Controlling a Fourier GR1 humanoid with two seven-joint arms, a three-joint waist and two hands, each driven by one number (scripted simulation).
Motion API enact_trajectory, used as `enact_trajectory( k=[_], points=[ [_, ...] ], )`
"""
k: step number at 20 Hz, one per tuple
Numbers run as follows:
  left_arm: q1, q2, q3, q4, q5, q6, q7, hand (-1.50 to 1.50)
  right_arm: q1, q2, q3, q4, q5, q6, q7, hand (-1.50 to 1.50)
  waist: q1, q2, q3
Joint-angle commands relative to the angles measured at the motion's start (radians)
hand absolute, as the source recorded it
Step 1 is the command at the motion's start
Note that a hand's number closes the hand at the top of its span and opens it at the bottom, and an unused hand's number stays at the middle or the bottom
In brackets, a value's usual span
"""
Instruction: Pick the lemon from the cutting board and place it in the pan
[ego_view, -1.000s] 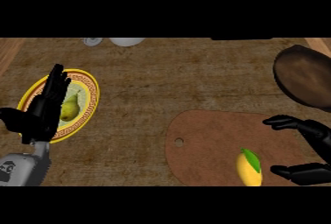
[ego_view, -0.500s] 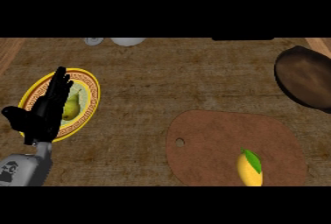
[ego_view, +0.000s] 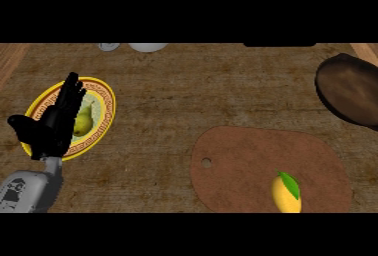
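The lemon (ego_view: 286, 193) is lying on the cutting board (ego_view: 251, 160), long axis running near-vertically in the head view. The pan (ego_view: 351, 95) is sitting up-right. The left hand (ego_view: 53, 125), fingers straight, is resting far left over a plate (ego_view: 103, 107); the right hand is showing nowhere.

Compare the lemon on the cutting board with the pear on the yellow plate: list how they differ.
The lemon lies on the brown cutting board at lower right; the pear sits on the yellow-rimmed plate at left. The lemon is bright yellow with a green leaf; the pear is duller yellow-green with no leaf visible. The lemon is fully exposed; the pear is partly hidden by the left hand. Both are yellowish fruit, long axis running up the view.
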Motion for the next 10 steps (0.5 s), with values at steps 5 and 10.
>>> enact_trajectory(
  k=[5,10],
  points=[
    [-0.020,-0.015,0.036,0.006,-0.028,-0.031,0.005,0.00,-0.022,0.105,0.038,-0.175,-0.012,0.073,0.179,-1.50,0.006,0.001,0.001],
    [-0.005,-0.050,0.016,0.030,-0.059,-0.041,-0.014,0.00,-0.019,0.147,0.084,-0.324,-0.063,0.116,0.307,-1.50,0.004,0.000,0.000]
  ],
)
